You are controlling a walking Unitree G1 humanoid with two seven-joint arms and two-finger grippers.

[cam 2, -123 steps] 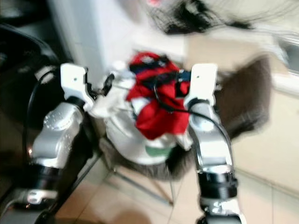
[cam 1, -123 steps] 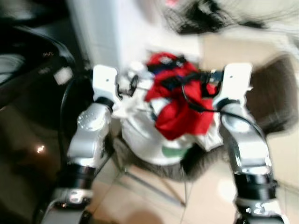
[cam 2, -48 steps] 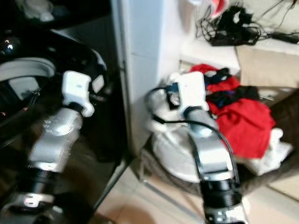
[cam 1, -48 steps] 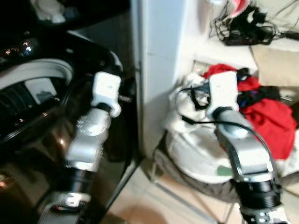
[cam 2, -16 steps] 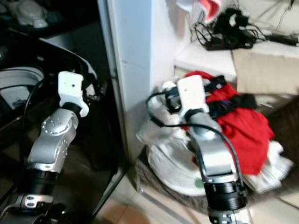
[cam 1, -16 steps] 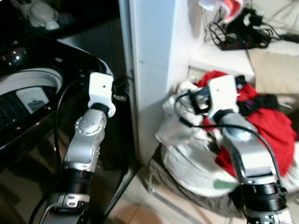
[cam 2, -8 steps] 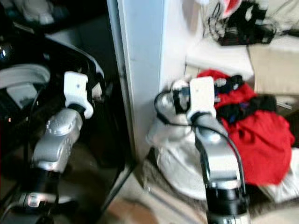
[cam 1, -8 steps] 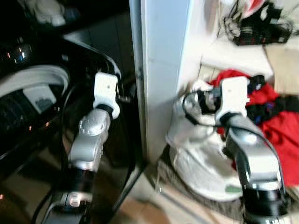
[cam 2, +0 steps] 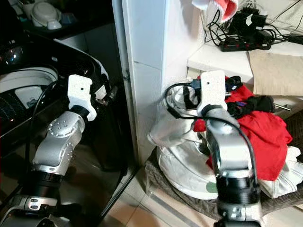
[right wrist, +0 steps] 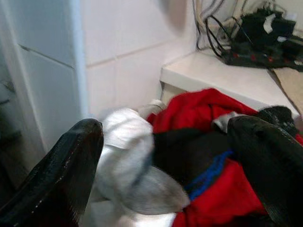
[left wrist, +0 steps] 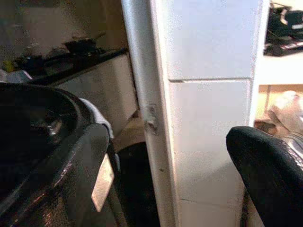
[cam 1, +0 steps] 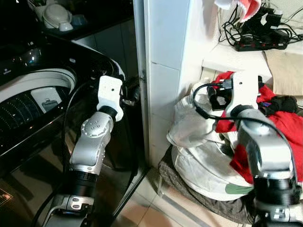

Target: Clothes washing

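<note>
Nearest the robot, the two silver arms rise from the bottom of the head views. The left gripper [left wrist: 272, 175] is held up beside the black washing machine [cam 1: 33, 101], close to the white tiled pillar [cam 1: 165, 56]; two black fingers show in its wrist view, spread wide apart, and nothing is seen in it. The right gripper [right wrist: 165, 161] hangs over the laundry pile [cam 2: 222, 142], its two black fingers [right wrist: 66, 165] spread wide apart with nothing between them but the clothes lying below.

The pile sits on a dark chair [cam 2: 189, 201] on the tiled floor, just right of the pillar: a white garment [cam 2: 184, 161] at the front, a red garment [cam 2: 265, 132] behind it, and a black piece with a blue edge [right wrist: 189, 161] on top.

Further back, a white ledge [cam 1: 232, 59] carries a black power strip [cam 1: 262, 45] and tangled cables. On the far left, the washing machine's top opening shows its pale rim
</note>
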